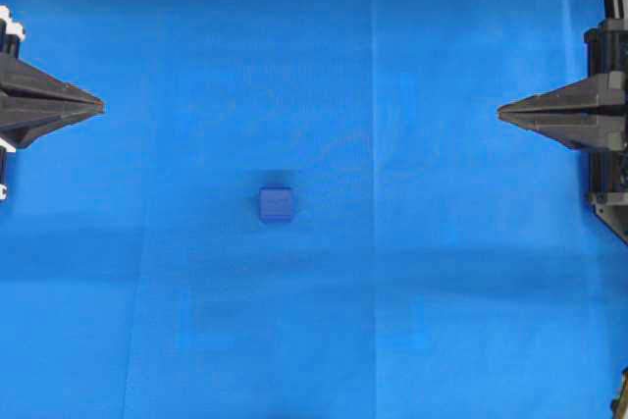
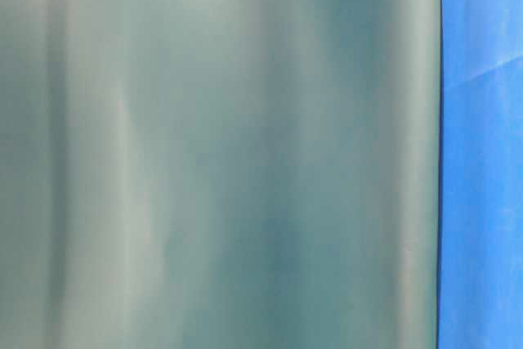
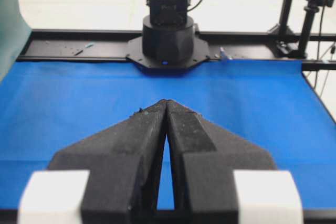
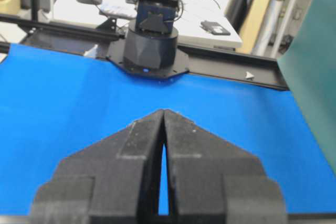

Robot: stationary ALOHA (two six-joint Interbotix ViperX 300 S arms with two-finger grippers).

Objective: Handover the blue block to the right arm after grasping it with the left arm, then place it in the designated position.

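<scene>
Blue cloth [image 1: 412,66] is seen spread over the whole counter from overhead. At the left edge the left end effector [image 1: 98,105] is held level with its two pointed black fingers [image 1: 59,95] pressed together — clenched on nothing, white blocks showing on its rail. Near the middle, a little left of centre and lower in the overhead view, the blue block [image 1: 277,204] is found lying flat on the cloth, well apart from both arms. At the right edge the right end effector [image 1: 502,113] is pointed back toward the centre, likewise clenched and empty. In the table-level view almost everything is covered by a blurred grey-green sheet [image 2: 221,153] — only a strip of cloth is shown at its right.
</scene>
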